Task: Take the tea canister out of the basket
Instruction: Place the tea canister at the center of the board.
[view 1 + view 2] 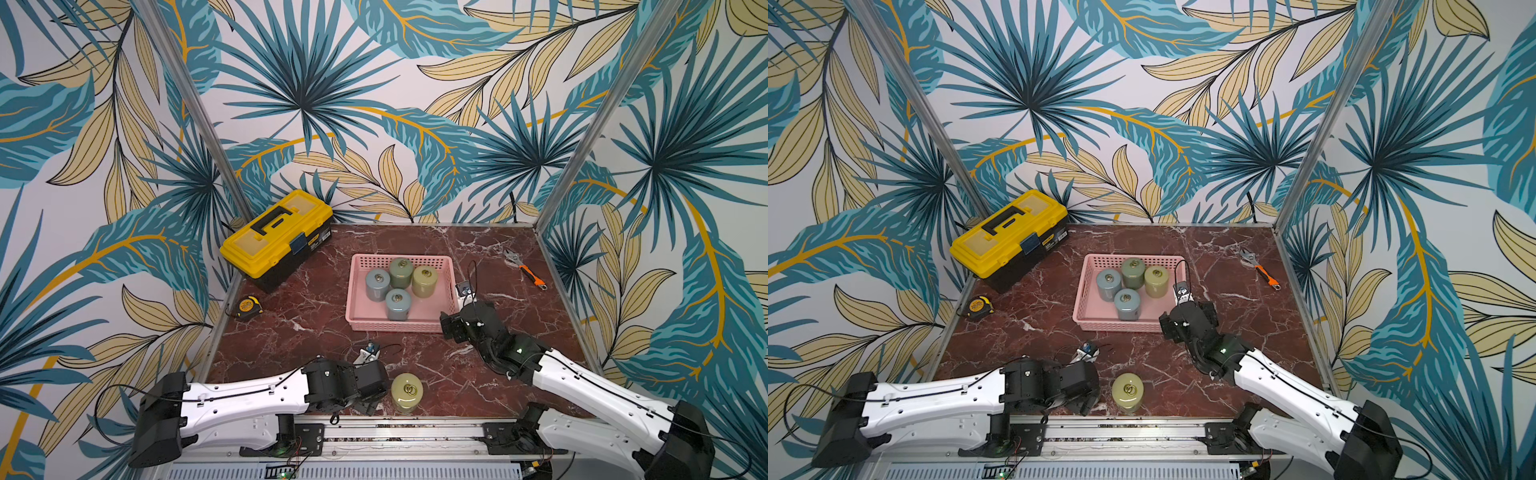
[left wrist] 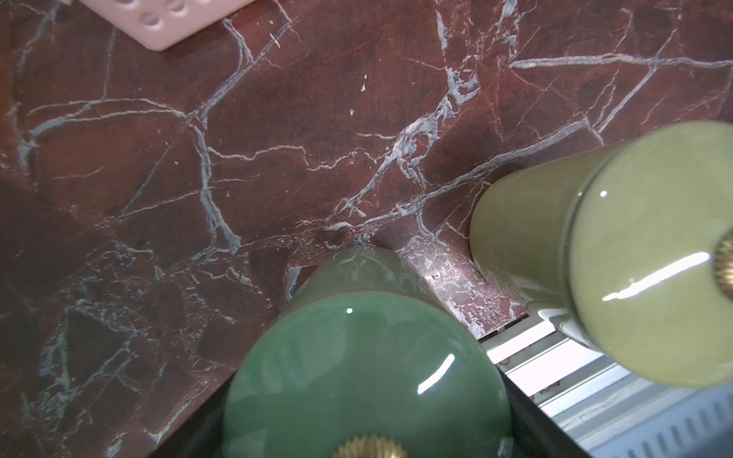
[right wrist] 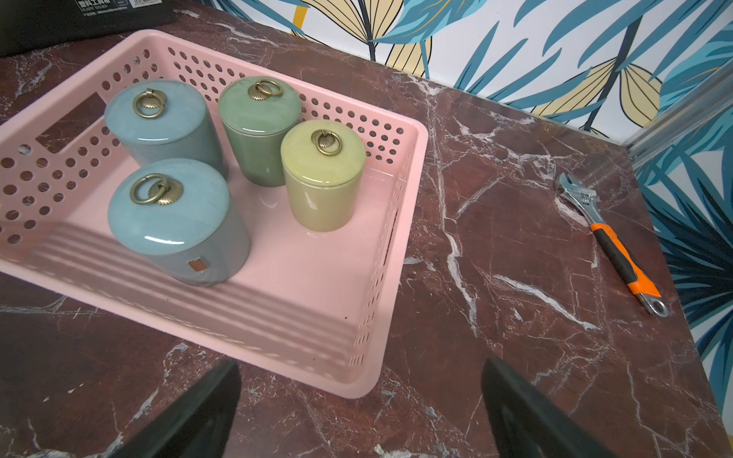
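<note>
The pink basket (image 1: 399,328) (image 3: 396,238) sits mid-table and holds several lidded tea canisters in blue-grey, green and yellow-green. One blue-grey canister (image 3: 174,222) stands nearest its front. My right gripper (image 3: 361,363) is open and empty, hovering just outside the basket's near right corner (image 1: 451,326). My left gripper (image 2: 365,416) is near the table's front edge, shut on a green tea canister (image 2: 357,357) whose base is down at the marble. In both top views the wrist hides that canister. A yellow-green canister (image 1: 407,392) (image 2: 595,257) stands on the table right beside it.
A yellow-and-black toolbox (image 1: 276,237) stands at the back left, with a tape measure (image 1: 249,307) on the left edge. An orange-handled wrench (image 1: 525,270) (image 3: 611,238) lies at the right. The metal rail (image 1: 395,432) runs along the front edge.
</note>
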